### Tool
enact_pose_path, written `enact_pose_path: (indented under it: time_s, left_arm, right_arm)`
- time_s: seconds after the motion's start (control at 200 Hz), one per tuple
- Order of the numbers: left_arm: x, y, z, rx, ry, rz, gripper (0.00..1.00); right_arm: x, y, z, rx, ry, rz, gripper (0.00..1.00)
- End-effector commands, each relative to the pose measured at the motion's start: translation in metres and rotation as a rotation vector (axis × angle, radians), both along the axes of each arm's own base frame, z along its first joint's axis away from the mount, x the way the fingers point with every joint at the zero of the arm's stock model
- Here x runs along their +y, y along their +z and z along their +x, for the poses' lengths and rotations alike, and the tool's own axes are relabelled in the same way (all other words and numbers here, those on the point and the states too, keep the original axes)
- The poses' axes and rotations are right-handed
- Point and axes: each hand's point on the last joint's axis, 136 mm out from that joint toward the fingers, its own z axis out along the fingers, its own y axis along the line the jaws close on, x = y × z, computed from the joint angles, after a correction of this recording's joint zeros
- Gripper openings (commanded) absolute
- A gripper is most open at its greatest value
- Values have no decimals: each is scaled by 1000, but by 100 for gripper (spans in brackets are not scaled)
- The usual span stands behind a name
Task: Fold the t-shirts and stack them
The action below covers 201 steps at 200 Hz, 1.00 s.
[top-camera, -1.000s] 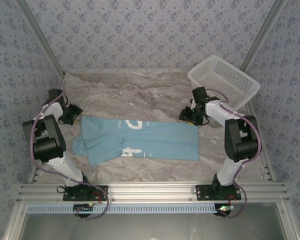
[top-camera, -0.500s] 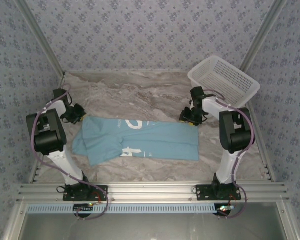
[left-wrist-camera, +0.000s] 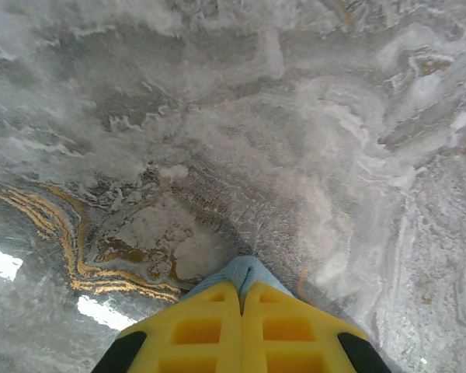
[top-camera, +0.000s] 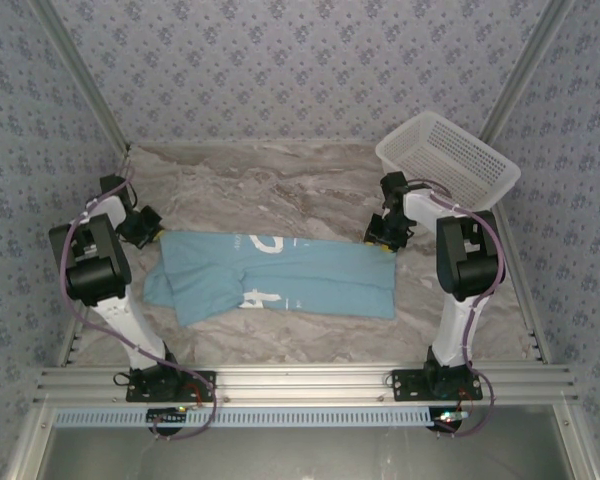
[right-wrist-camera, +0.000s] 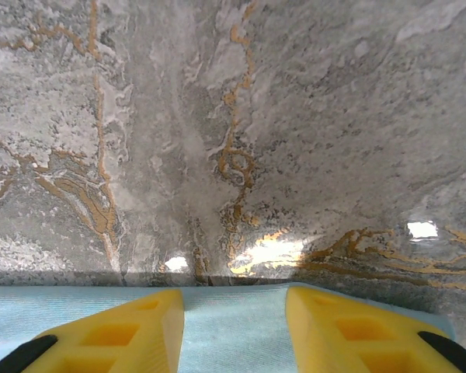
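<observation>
Up close, left tool [left-wrist-camera: 241,291] pinches t-shirt [left-wrist-camera: 230,272].

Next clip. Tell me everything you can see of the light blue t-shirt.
The t-shirt is light blue soft cloth with white lettering, partly hidden by folds. It lies lengthwise across the marble table, rumpled at its left end and neater at its right. The left gripper is shut on a small tip of cloth at the far left corner. The right gripper is open, jaws apart over the far right edge.
</observation>
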Motion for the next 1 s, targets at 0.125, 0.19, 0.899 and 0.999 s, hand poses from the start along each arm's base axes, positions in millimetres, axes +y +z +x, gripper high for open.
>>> enact_pose_path:
  time_s: [0.125, 0.19, 0.899, 0.999]
  left_arm:
    - [6, 10, 3, 5, 17, -7, 29]
    - [8, 23, -6, 1, 25, 24, 38]
    - [-81, 23, -180, 152, 25, -10, 42]
    - [-82, 20, -182, 145, 27, -15, 40]
  right_arm:
    - [-3, 13, 9, -46, 44, -35, 45]
    - [0, 27, 12, -76, 66, -35, 46]
    - [132, 127, -47, -350, 281, 495, 57]
    - [134, 128, -49, -353, 284, 493, 57]
